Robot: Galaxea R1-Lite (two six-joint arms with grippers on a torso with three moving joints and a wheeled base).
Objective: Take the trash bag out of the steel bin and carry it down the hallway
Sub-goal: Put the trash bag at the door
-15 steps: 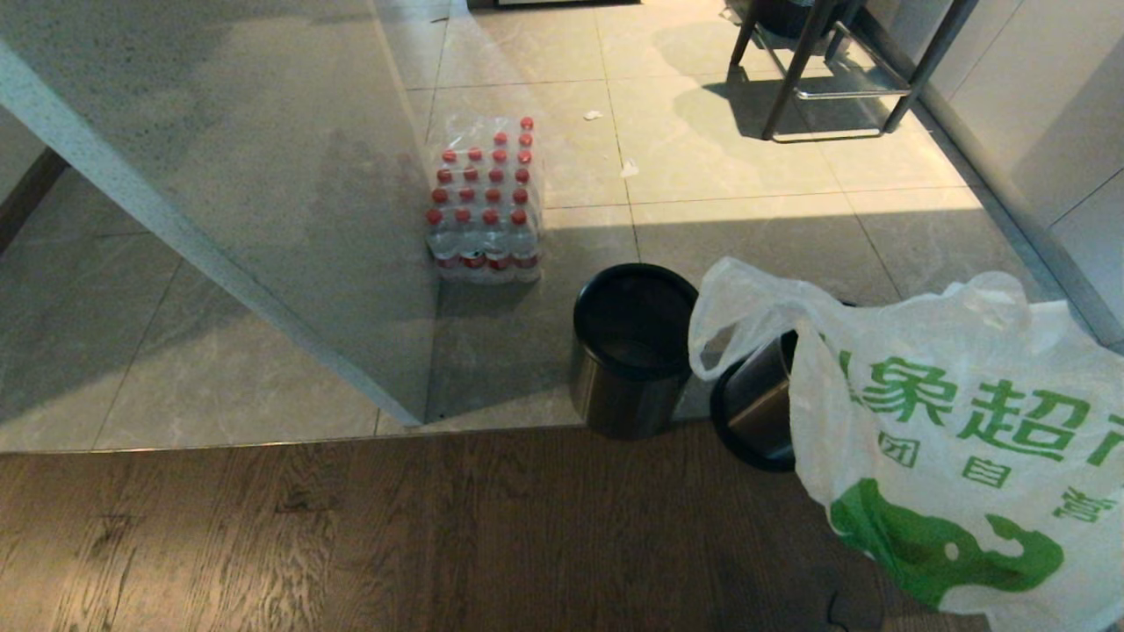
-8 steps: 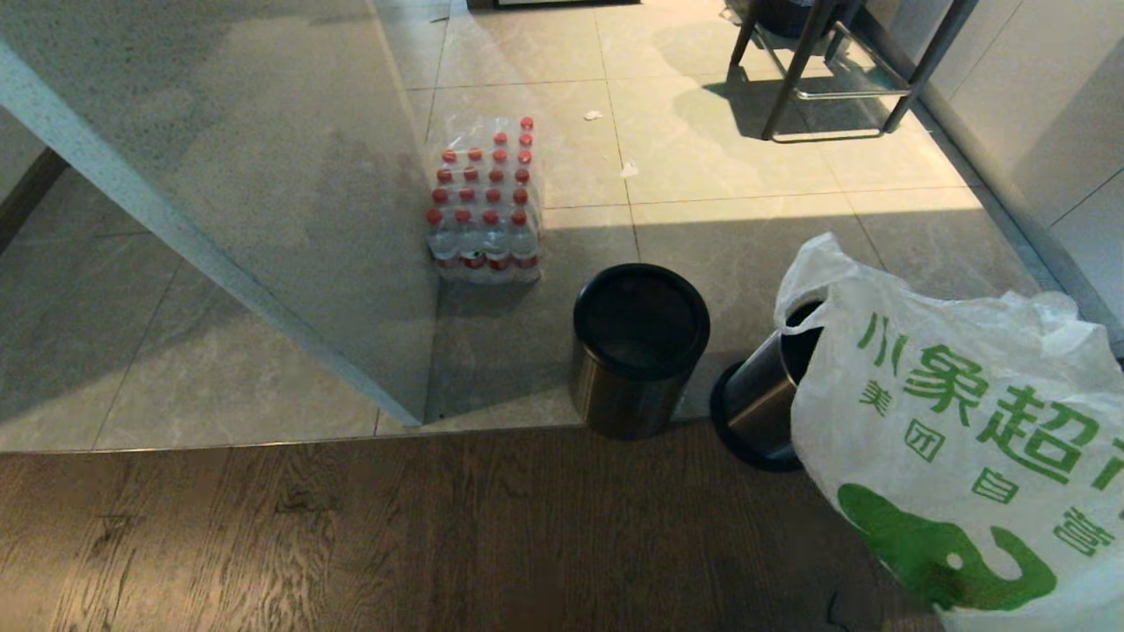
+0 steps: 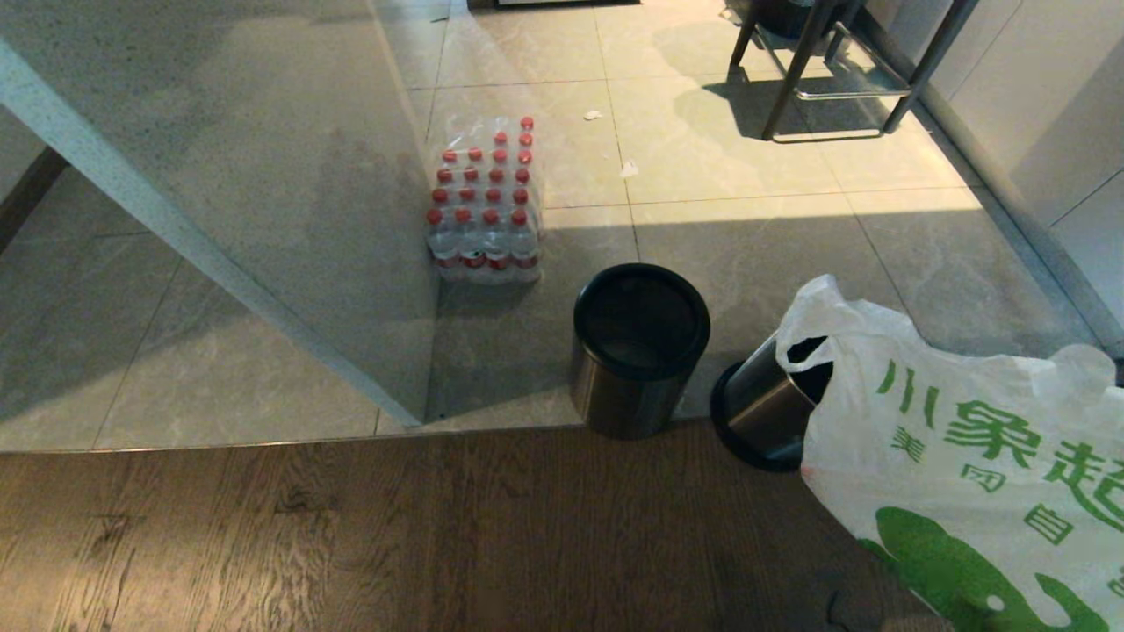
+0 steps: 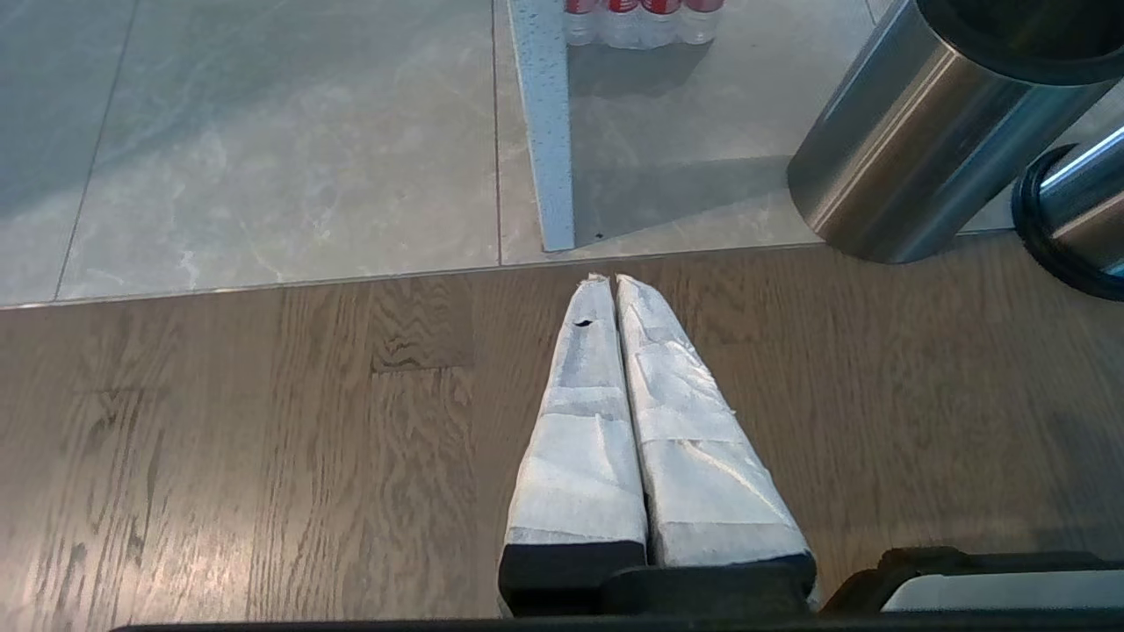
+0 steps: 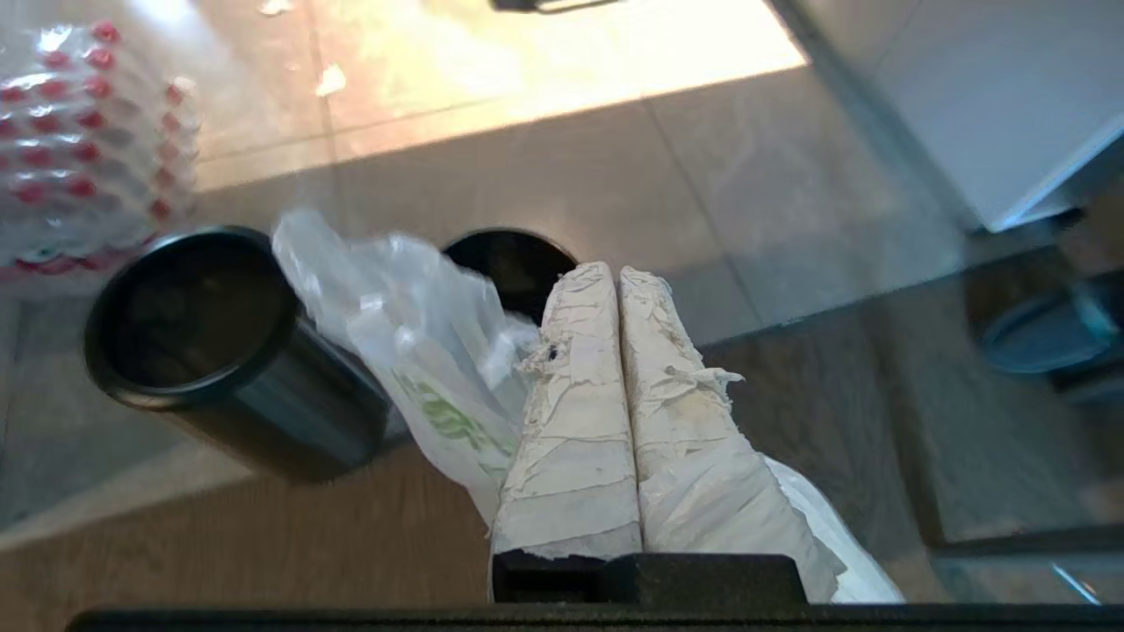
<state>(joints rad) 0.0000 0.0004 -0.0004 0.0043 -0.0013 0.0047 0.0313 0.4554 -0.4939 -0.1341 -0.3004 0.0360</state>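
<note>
The trash bag is clamped in the right gripper, clear of the steel bin, ready for carrying.

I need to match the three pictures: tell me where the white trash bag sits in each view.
Head view: trash bag at lower right, covering the mouth of the tilted steel bin.
Left wrist view: not in it.
Right wrist view: bag hangs left of the shut right gripper.
Shared landmark: the upright bin.
</note>
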